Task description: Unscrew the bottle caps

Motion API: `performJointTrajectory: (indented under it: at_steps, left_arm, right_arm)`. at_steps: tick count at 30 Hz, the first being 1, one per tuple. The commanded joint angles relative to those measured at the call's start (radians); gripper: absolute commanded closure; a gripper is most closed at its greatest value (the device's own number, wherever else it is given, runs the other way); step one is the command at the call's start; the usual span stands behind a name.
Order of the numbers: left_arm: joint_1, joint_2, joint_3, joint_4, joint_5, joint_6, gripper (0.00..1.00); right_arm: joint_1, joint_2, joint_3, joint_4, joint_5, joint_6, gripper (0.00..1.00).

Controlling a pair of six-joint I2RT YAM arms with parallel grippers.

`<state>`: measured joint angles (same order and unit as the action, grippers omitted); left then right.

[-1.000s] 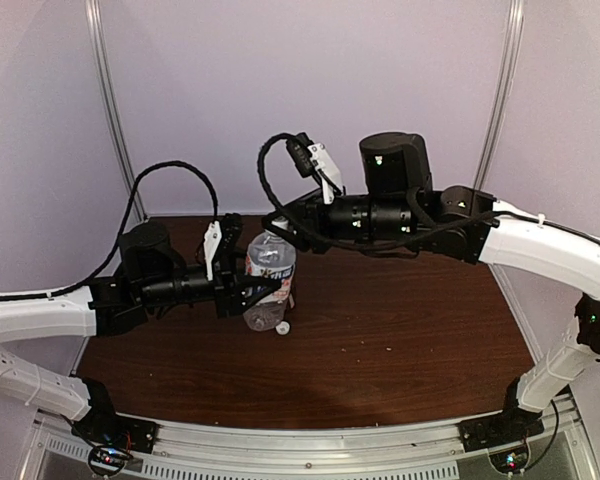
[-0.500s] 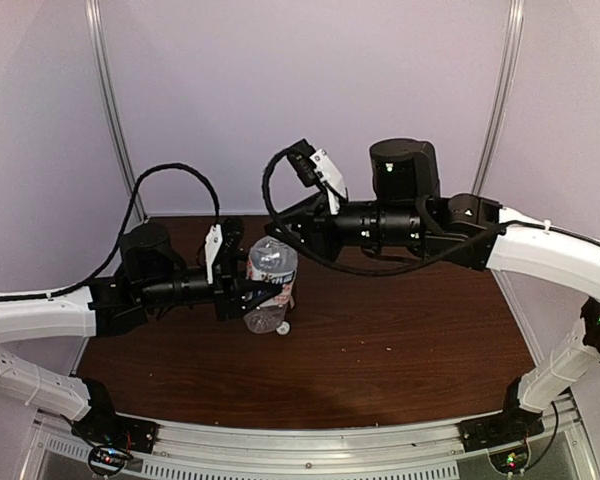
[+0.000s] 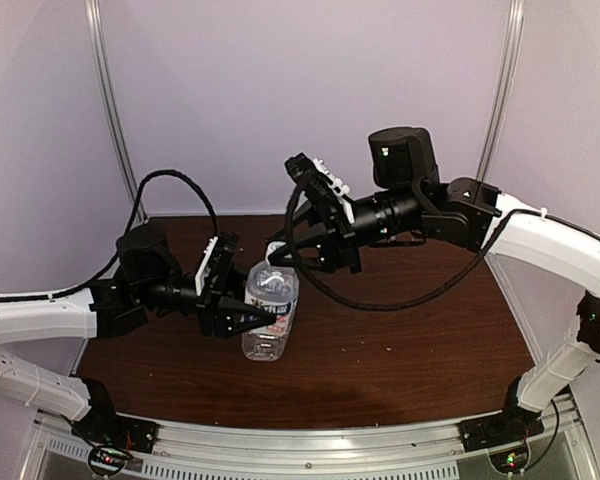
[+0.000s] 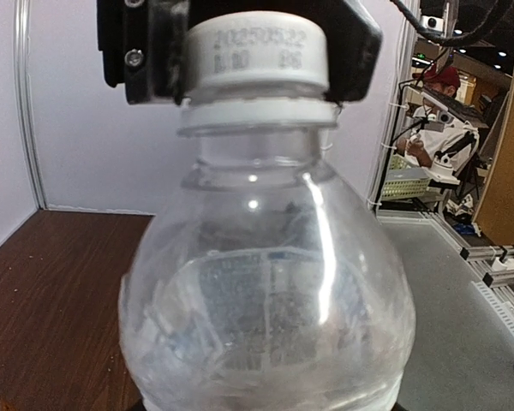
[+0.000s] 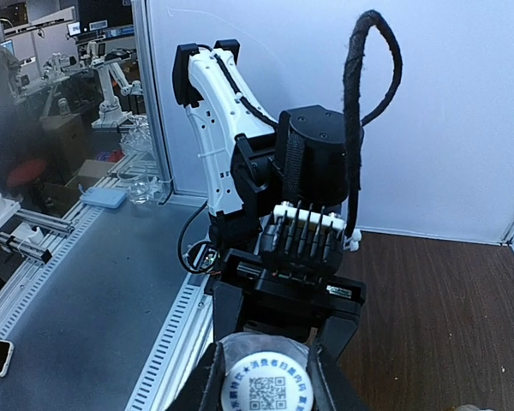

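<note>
Atop clear bottle, white date-stamped cap.

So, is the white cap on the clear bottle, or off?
On. The cap sits on the neck of the clear bottle, with the right end effector closed around it. Whether it is loosened, I cannot tell.

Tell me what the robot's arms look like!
The left arm and right arm have white tube shells and black round joints. A black cable loops off each wrist. The jaws are black, with a white bracket behind them.
</note>
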<state>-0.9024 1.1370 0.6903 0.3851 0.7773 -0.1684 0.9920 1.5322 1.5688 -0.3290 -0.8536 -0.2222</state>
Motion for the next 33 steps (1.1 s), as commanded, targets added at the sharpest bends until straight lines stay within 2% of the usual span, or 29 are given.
performJointTrajectory:
  at_steps: [1, 3, 7, 9, 12, 14, 19, 27, 30, 33]
  left_arm:
    - [-0.010, -0.023, 0.005, 0.100, 0.114, 0.010, 0.65]
    - [-0.010, -0.022, 0.005, 0.091, 0.091, 0.018, 0.65]
    - [-0.010, -0.024, 0.010, 0.056, 0.001, 0.041, 0.65]
    - [-0.010, -0.025, 0.013, 0.036, -0.050, 0.049, 0.65]
    - [-0.009, -0.025, 0.019, 0.011, -0.139, 0.055, 0.65]
    - [-0.010, -0.025, 0.024, -0.005, -0.197, 0.060, 0.65]
    - [-0.010, -0.009, 0.040, -0.021, -0.319, 0.056, 0.65]
    - [-0.010, 0.013, 0.057, -0.014, -0.443, 0.015, 0.66]
    - [-0.010, 0.008, 0.056, -0.013, -0.458, 0.012, 0.65]
    - [-0.010, 0.004, 0.053, -0.014, -0.465, 0.012, 0.65]
  right_arm:
    - [-0.044, -0.004, -0.010, -0.001, 0.025, -0.003, 0.83]
    - [-0.046, -0.017, -0.019, 0.012, 0.072, 0.029, 0.76]
    - [-0.047, -0.048, -0.031, 0.039, 0.134, 0.093, 0.48]
    - [-0.046, -0.066, -0.042, 0.058, 0.156, 0.133, 0.30]
    - [-0.043, -0.091, -0.055, 0.090, 0.209, 0.214, 0.19]
    - [-0.036, -0.105, -0.064, 0.123, 0.262, 0.306, 0.17]
    - [0.011, -0.100, -0.053, 0.133, 0.507, 0.448, 0.15]
    - [0.087, -0.016, 0.021, 0.057, 0.755, 0.490, 0.17]
    - [0.091, 0.002, 0.023, 0.056, 0.753, 0.492, 0.22]
    - [0.091, 0.010, 0.023, 0.059, 0.748, 0.489, 0.32]
